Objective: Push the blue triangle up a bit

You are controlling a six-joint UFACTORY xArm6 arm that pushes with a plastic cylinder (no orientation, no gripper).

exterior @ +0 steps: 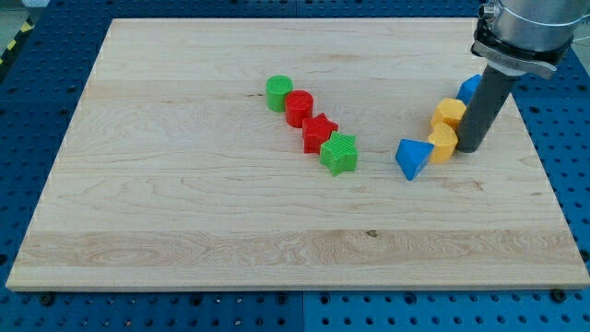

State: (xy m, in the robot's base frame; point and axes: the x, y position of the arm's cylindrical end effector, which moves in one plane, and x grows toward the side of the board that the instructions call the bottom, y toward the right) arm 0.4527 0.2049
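Rod without jaws: my tip (pixel 468 148) touches the lower yellow block (pixel 443 143), beside the blue triangle (pixel 412 158).

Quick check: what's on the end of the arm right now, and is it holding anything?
No claw: my tip holds nothing, resting against the right side of the lower yellow block, right of the blue triangle.

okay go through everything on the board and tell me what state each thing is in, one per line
blue triangle: flat on the board, touching the lower yellow block.
lower yellow block: against my tip.
upper yellow block: resting just above the lower one.
blue block: partly hidden behind the rod.
green cylinder: upright, top of a diagonal row.
red cylinder: upright, next in row.
red star: flat.
green star: flat, row's bottom.
my tip: down on the board.
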